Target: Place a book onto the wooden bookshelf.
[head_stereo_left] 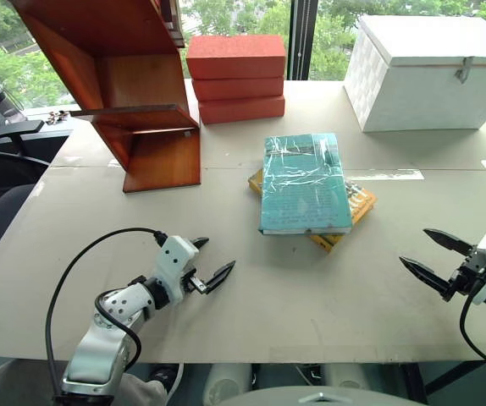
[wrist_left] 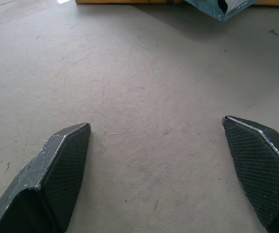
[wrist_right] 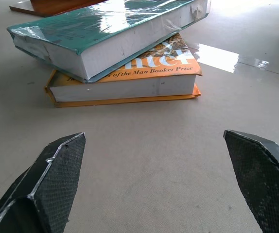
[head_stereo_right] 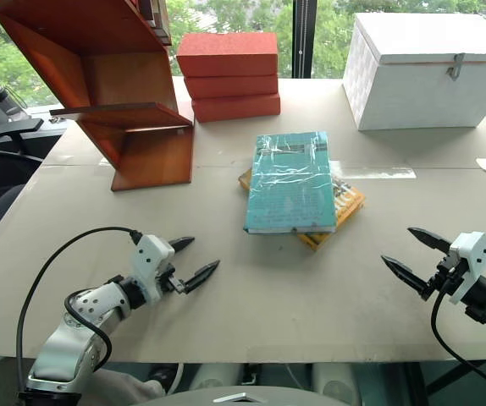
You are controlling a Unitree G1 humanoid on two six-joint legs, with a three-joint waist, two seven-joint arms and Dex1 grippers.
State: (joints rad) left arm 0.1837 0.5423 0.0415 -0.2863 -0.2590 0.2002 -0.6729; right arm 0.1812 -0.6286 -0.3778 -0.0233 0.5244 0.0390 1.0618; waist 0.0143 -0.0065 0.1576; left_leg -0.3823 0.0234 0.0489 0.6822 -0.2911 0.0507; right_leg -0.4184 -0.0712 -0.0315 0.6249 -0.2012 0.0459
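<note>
The teal-green book [head_stereo_left: 303,183] lies flat mid-table in glossy wrap, resting on top of a yellow-orange book [head_stereo_left: 355,209]; the right wrist view shows the book [wrist_right: 105,29] from the side, stacked on that one. The wooden bookshelf [head_stereo_left: 129,93] stands at the back left, reddish-brown with slanted sides. My left gripper [head_stereo_left: 212,260] hovers open near the front left of the table, well short of the books, nothing between its fingers [wrist_left: 61,170]. Over at the front right, my right gripper [head_stereo_left: 429,256] is open and empty too, pointing toward the books.
A stack of three red-orange blocks [head_stereo_left: 235,78] sits behind the books, beside the shelf. A white woven chest [head_stereo_left: 425,72] stands at the back right. Bare tabletop [head_stereo_left: 311,296] lies between the two grippers. Windows are behind the table.
</note>
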